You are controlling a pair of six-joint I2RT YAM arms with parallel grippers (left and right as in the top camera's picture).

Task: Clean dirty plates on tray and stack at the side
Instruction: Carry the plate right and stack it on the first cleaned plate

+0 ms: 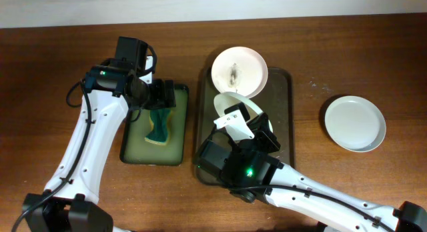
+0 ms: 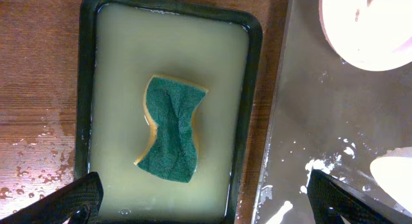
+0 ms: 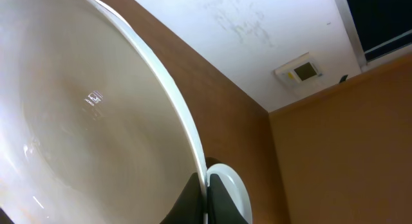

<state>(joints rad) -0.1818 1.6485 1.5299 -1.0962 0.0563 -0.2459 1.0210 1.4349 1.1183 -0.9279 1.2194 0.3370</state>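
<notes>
Brown wooden table [image 1: 60, 72] carrying the work; at its centre the large dark tray [image 1: 283, 125], its floor flecked with white residue in the left wrist view; just beside it, on the left, the small black-rimmed tray [image 2: 248, 89] filled with pale soapy liquid; three white plates: the smudged plate [image 1: 239, 69] lying flat at the far end of the large tray, the held plate [image 1: 227, 99] tilted up on edge above the middle of that tray, and the clean plate [image 1: 355, 123] set on the table well apart to the right; green sponge [image 2: 170, 127] lying in the liquid, untouched; left gripper [image 2: 206, 185] hovering above the sponge with its fingers spread wide; right gripper [image 3: 206, 188] pinching the rim of the held plate. Step in hand, as judged: moving one plate from the large tray toward the clean plate; whether its face is soiled cannot be told. The next move calls for the right gripper to carry the held plate to the right, toward the clean plate.
</notes>
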